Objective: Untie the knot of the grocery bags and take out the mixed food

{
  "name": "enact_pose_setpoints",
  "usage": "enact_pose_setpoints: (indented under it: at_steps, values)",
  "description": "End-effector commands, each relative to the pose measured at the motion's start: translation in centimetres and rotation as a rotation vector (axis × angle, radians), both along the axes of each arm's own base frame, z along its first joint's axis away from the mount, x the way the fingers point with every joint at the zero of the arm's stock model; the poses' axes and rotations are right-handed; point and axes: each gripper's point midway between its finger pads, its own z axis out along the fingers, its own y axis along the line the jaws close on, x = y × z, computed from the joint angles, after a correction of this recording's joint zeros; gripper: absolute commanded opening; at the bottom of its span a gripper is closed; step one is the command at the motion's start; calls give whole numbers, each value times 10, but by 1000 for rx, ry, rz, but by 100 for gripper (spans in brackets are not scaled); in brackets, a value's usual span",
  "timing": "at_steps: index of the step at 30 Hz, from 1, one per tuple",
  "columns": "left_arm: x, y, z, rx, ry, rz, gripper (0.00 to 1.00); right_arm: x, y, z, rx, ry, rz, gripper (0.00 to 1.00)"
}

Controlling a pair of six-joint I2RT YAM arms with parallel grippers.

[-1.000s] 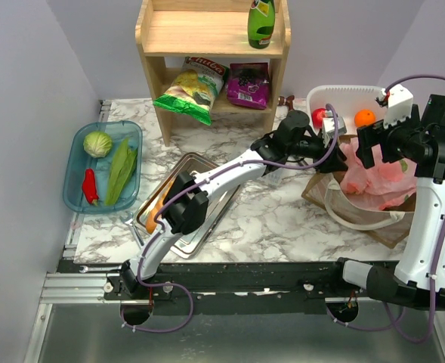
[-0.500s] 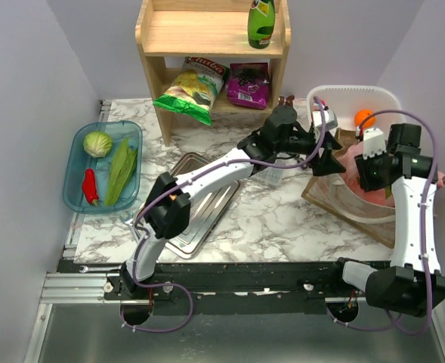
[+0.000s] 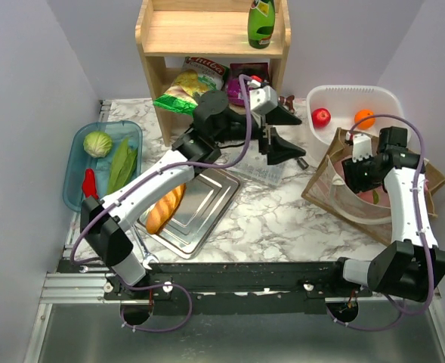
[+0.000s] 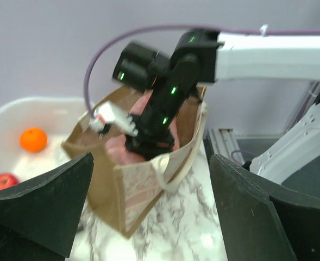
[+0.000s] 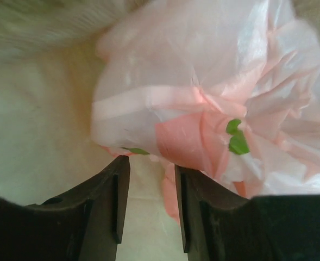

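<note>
Top view: even, soft overhead light, faint short shadows on table (image 3: 282,219), mild glare on steel tray (image 3: 205,200), sharp. Left wrist: motion blur (right arm (image 4: 170,92) and paper bag (image 4: 143,190) smeared), left gripper (image 4: 150,163) near-black. Right wrist: bright, grocery bag (image 5: 203,98) washed out, soft focus, right gripper (image 5: 149,174) underexposed.

The left gripper (image 3: 301,140) hangs wide open beside the shelf (image 3: 156,45), above the table (image 3: 282,219). The right gripper (image 3: 356,172) dips into the paper bag (image 3: 315,195). An orange (image 3: 365,119) and a red fruit (image 3: 321,117) lie in the white tub (image 3: 350,92); bread (image 3: 165,209) lies on the steel tray (image 3: 201,203)
</note>
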Motion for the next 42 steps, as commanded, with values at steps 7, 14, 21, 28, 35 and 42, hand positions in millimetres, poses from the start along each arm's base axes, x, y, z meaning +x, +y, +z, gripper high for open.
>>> enact_pose_setpoints:
  at_steps: [7, 14, 21, 28, 35, 42]
  values:
    - [22, 85, -31, 208, -11, 133, 99, 23, 12, 149, 11, -347, 37, 77]
    - [32, 156, -34, 346, 175, 248, 99, 58, 39, 232, 168, -595, 76, 99]
    - [38, 257, -56, 632, 313, 604, 99, 99, 83, 258, 480, -657, 167, 100]
    - [11, 338, -104, 742, 420, 873, 99, 102, 164, 232, 583, -572, 296, 100]
    - [-1, 372, -155, 806, 510, 997, 98, 62, 205, 162, 556, -443, 361, 100]
    - [-3, 366, -171, 761, 593, 993, 99, 36, 188, 135, 455, -419, 354, 100]
